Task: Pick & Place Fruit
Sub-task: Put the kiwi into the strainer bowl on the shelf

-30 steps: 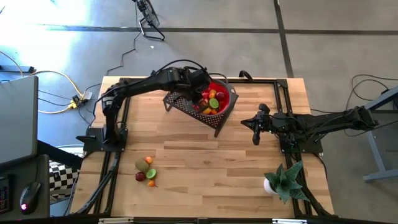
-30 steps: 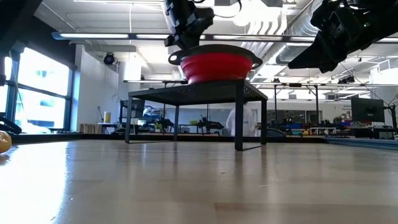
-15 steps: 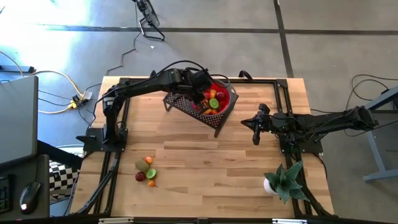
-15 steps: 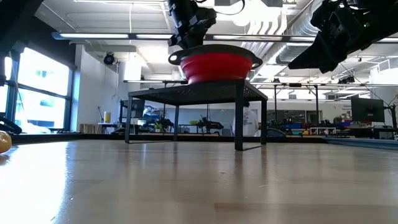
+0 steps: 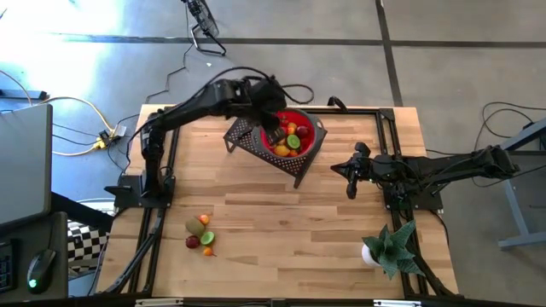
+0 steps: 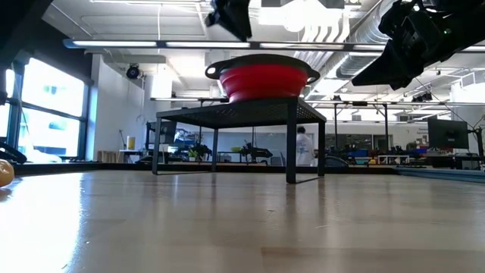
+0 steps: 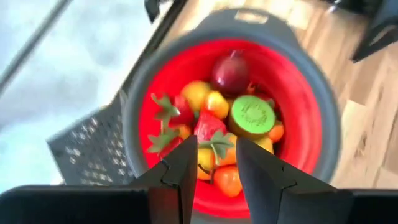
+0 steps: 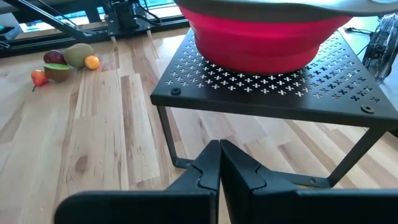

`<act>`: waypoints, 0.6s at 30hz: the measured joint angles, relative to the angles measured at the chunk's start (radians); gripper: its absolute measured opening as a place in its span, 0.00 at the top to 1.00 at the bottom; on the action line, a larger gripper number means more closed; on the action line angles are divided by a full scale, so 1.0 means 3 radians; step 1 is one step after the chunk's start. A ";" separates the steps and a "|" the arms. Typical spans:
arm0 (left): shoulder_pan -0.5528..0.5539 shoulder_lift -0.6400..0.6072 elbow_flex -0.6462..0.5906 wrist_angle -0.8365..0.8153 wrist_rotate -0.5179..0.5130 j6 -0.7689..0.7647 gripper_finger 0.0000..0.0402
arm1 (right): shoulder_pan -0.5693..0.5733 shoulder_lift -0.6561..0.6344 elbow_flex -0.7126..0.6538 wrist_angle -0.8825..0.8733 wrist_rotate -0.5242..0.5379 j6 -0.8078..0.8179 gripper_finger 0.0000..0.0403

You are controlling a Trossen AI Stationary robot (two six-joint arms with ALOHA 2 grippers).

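The red bowl (image 5: 312, 130) stands on a black perforated stand (image 5: 245, 139) at the far middle of the table and holds several toy fruits (image 7: 231, 115): yellow, orange, red, a green slice and a dark red one. My left gripper (image 7: 214, 155) hangs open above the bowl (image 5: 271, 118), nothing between its fingers. A few more fruits (image 5: 199, 232) lie on the table near the front left. My right gripper (image 8: 219, 154) (image 5: 350, 181) is shut and empty, right of the stand.
A spiky green plant in a white pot (image 5: 386, 247) stands at the near right corner. The stand's legs (image 8: 169, 140) lift the bowl off the table. Bare wood lies between the stand and the loose fruits (image 8: 62, 61). A person (image 6: 303, 145) walks in the room behind.
My left gripper has risen from just over the bowl's rim to well above it, shifting a little toward the table's far left. The bowl and the fruits on the table have stayed put.
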 joint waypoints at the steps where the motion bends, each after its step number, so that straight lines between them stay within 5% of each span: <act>1: -0.0024 -0.0002 0.0077 -0.0034 -0.0002 0.0071 0.73 | 0.0000 0.0000 0.0000 0.0000 0.0000 0.0000 0.99; 12: -0.0516 -0.0115 0.0184 -0.0638 -0.0522 -0.0100 0.97 | 0.0001 0.0000 0.0000 0.0001 -0.0002 0.0001 0.99; 18: -0.0872 -0.0195 0.0107 -0.0953 -0.0529 -0.0431 0.99 | 0.0000 0.0000 0.0000 0.0003 -0.0004 0.0001 0.99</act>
